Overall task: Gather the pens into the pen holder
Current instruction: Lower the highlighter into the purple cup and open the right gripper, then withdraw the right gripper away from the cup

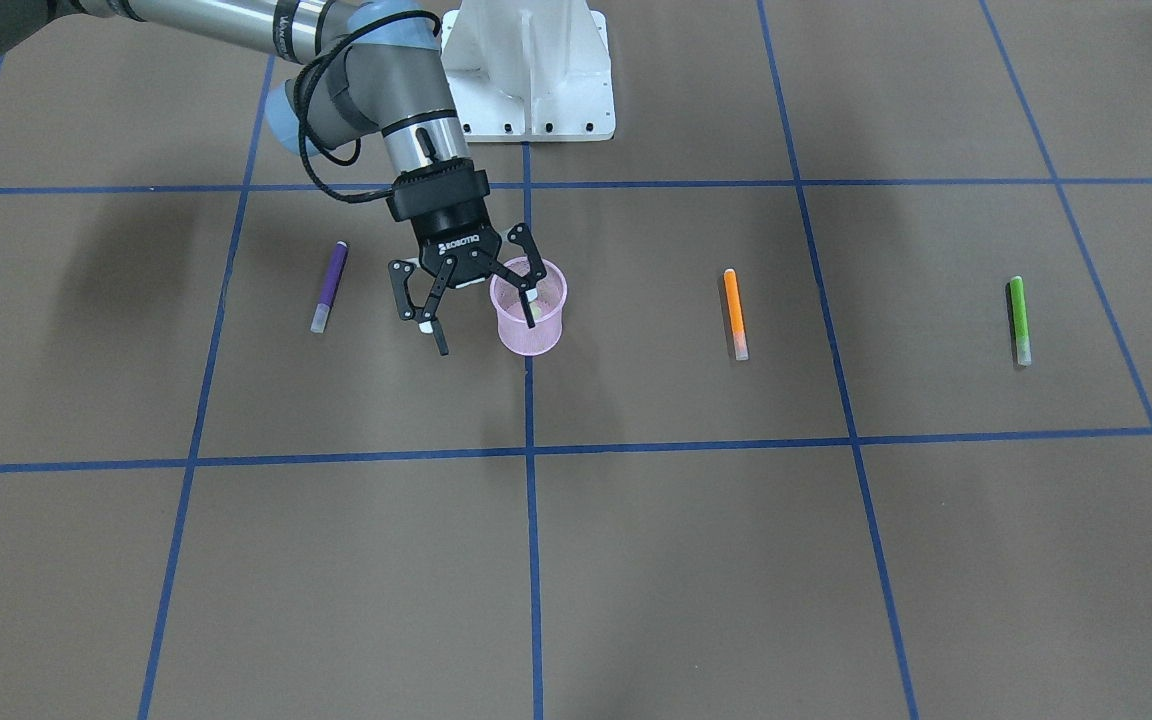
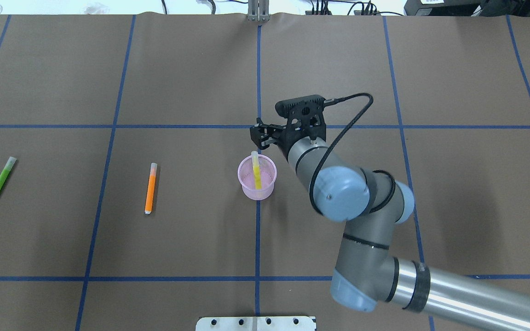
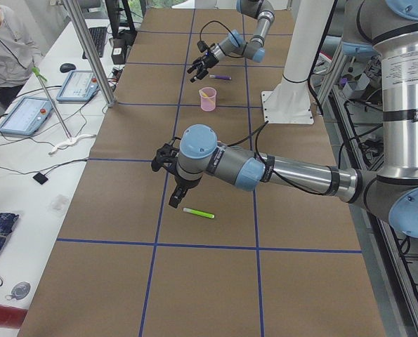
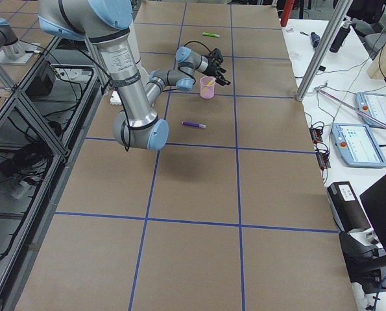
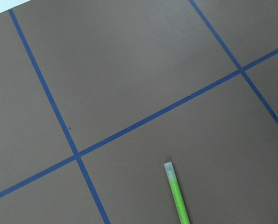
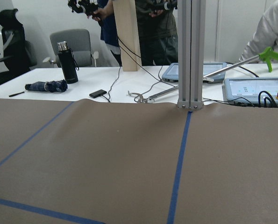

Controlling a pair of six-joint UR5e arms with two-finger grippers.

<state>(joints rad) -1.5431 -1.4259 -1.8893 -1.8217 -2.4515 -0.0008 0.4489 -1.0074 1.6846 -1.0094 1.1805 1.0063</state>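
The pink mesh pen holder [image 2: 257, 180] stands at the table's middle with the yellowish pen [image 2: 256, 172] leaning inside it. My right gripper [image 1: 484, 328] hangs open beside and above the holder's rim, neither finger over its mouth, with nothing between the fingers. The purple pen [image 1: 329, 286] lies flat just beyond that gripper. On the other side of the holder lie the orange pen [image 1: 736, 314] and, farther off, the green pen [image 1: 1019, 320]. My left gripper [image 3: 168, 168] hovers above the green pen [image 5: 177, 193]; it is open.
Blue tape lines divide the brown table into squares. The robot's white base [image 1: 528, 70] stands behind the holder. A side bench [image 6: 129, 79] past the far edge carries a bottle, cables and control tablets, with people standing behind it.
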